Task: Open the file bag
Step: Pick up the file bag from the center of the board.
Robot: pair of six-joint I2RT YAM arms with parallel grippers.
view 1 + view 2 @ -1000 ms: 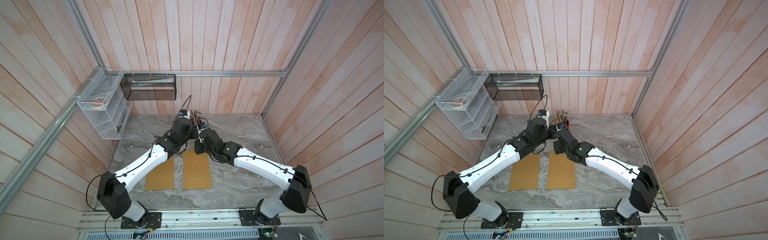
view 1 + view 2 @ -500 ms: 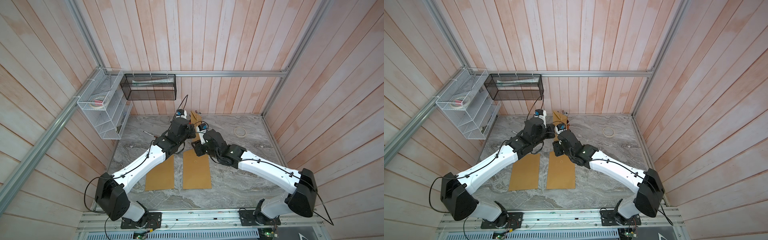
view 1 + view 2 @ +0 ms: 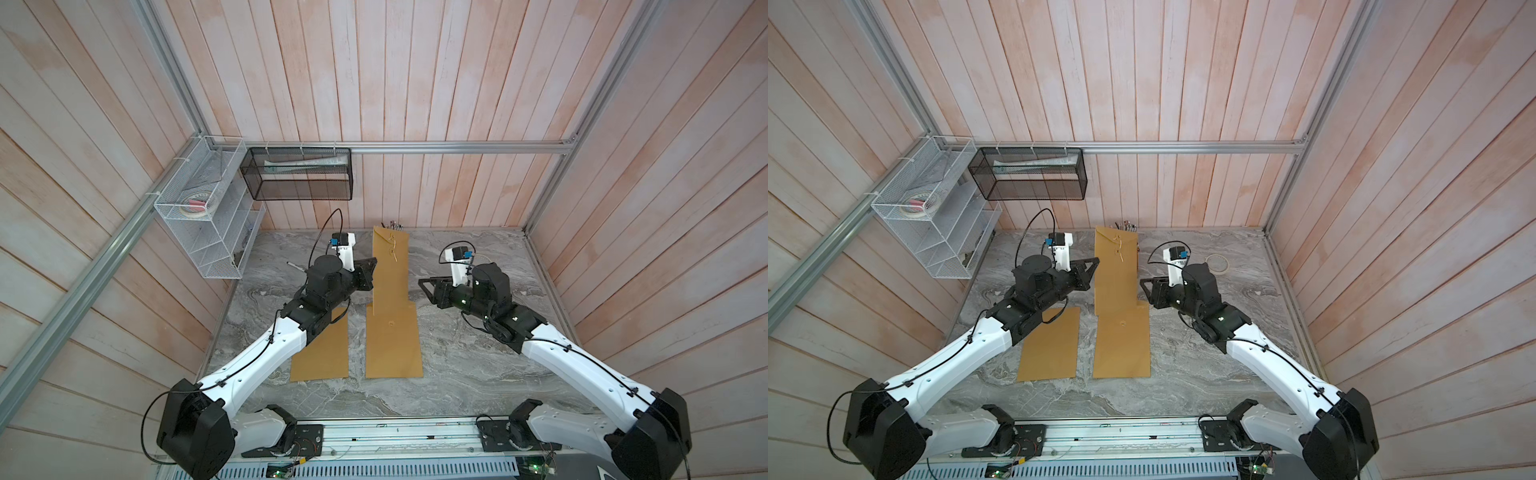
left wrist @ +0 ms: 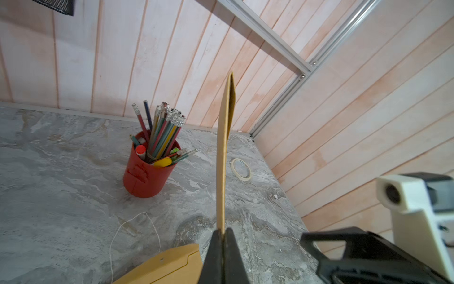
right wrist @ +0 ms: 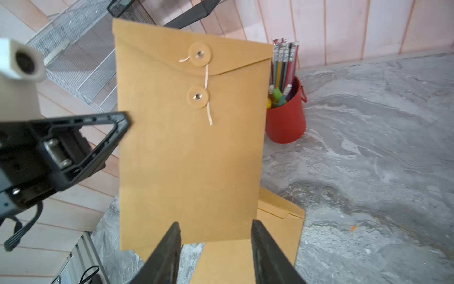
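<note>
The file bag point(image 3: 390, 266) point(image 3: 1116, 270) is a brown paper envelope held upright above the marble table, its flap at the top. In the right wrist view the file bag point(image 5: 191, 147) shows two round buttons, and a thin string point(image 5: 207, 98) hangs down past the lower one. My left gripper point(image 3: 373, 270) point(image 4: 223, 232) is shut on the bag's left edge. The bag point(image 4: 222, 159) is seen edge-on in the left wrist view. My right gripper point(image 3: 424, 286) point(image 5: 216, 225) is open, to the right of the bag and not touching it.
Two more brown envelopes point(image 3: 322, 349) point(image 3: 392, 340) lie flat under and in front of the held bag. A red pencil cup point(image 4: 147, 172) stands behind it, with a tape roll point(image 3: 1217, 264) to the right. A white wire rack point(image 3: 208, 216) and a black mesh basket point(image 3: 299, 174) hang at the back left.
The left gripper has turned the upright file bag to show more of its broad face. The right gripper has opened and drawn back to the right, away from the bag.
</note>
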